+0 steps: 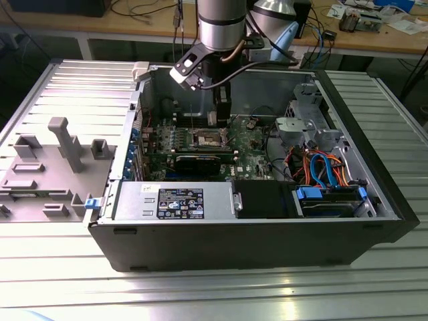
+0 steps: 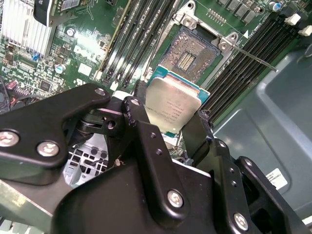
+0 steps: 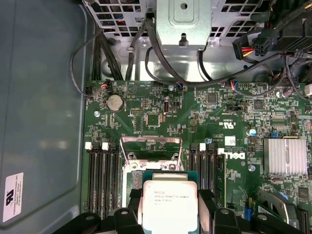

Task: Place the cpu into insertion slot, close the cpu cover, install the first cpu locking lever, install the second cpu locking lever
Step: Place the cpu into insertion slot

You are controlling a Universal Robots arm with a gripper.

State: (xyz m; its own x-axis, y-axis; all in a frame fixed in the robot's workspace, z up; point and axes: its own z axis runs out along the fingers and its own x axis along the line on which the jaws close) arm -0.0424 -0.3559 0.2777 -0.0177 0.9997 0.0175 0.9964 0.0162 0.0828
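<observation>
At the exterior view's upper centre, the gripper (image 1: pixel 221 117) clamped the cpu (image 2: pixel 173 109) over the open insertion slot (image 2: pixel 187 56).

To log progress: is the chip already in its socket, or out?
Out. The claw holds the chip clear of the socket, whose centre lies bare.

Saw an open black computer case (image 1: pixel 234 244) lying on a ribbed metal table (image 1: pixel 200 297), with a grey fixture tray (image 1: pixel 53 177) beside it at the exterior view's left. Noted inside a green motherboard (image 3: pixel 195 119), a round coin battery (image 3: pixel 115 102), a finned heatsink (image 3: pixel 285 156), and blue and orange cables (image 1: pixel 321 167).
</observation>
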